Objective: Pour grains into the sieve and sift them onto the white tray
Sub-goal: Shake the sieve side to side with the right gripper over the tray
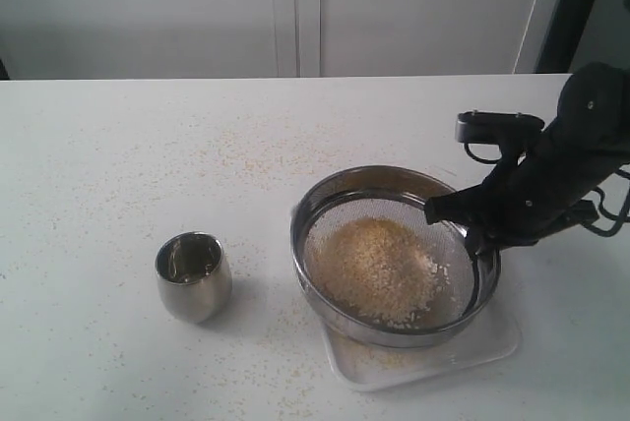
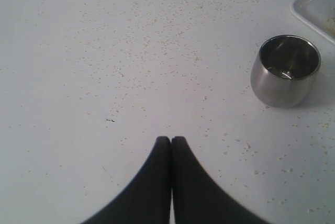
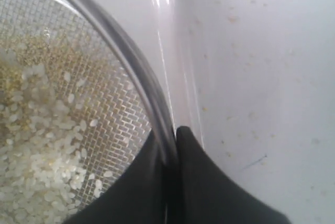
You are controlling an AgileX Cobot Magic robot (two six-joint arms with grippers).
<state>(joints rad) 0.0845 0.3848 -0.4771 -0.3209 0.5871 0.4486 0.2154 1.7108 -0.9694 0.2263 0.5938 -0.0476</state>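
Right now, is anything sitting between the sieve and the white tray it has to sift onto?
Nothing visible does. The sieve, rim pinched by the right gripper, is right over the white tray, grains inside; the steel cup stands well aside.

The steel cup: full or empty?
Empty. The steel cup stands upright, its shiny bare bottom visible in the left wrist view; the grains lie in the sieve.

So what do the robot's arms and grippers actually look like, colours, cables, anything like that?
The right arm is bulky and black, with a grey-edged camera module and thin black cables looping off it. The left gripper and right gripper each have two smooth black fingers tapering to narrow rounded tips. No markings show; the left arm itself is out of view.
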